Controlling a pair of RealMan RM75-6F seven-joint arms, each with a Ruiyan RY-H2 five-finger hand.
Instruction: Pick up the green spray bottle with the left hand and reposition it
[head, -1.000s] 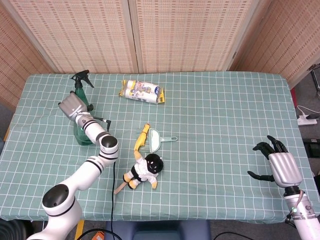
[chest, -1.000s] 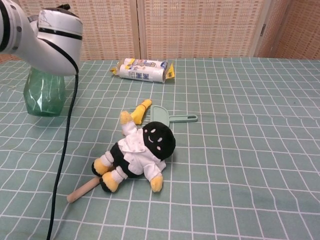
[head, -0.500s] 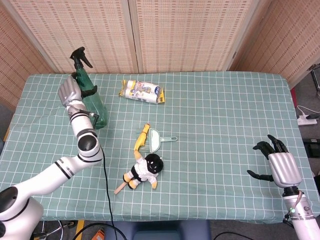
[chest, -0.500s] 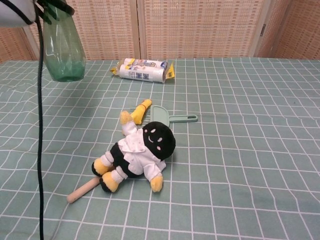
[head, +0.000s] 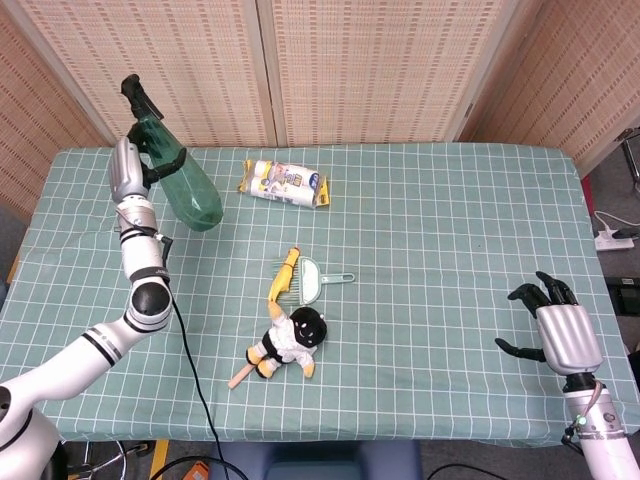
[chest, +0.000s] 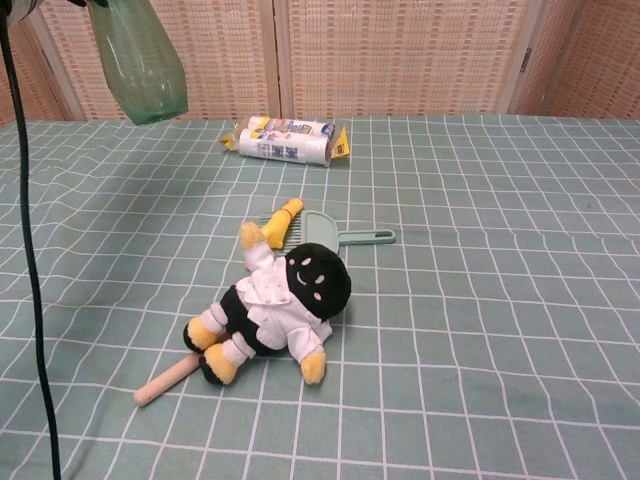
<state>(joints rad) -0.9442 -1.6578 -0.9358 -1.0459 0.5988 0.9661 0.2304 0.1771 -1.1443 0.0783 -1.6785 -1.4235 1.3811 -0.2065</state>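
Observation:
The green spray bottle (head: 185, 190) with a black trigger head hangs tilted in the air above the table's far left, its base pointing down and to the right. My left hand (head: 124, 172) grips it around the neck. In the chest view only the bottle's lower body (chest: 140, 62) shows at the top left, well above the cloth; the hand itself is cut off there. My right hand (head: 558, 330) rests near the table's front right edge, fingers spread and holding nothing.
A plush doll (head: 288, 341) lies near the middle front beside a wooden stick (chest: 170, 377). A small green dustpan with a yellow brush (head: 300, 276) sits behind it. A wrapped roll pack (head: 285, 184) lies at the back. A black cable (chest: 28, 260) hangs from my left arm.
My left hand has lifted the bottle off the cloth, carrying it higher and towards the back while tilting it more. The right hand has not moved.

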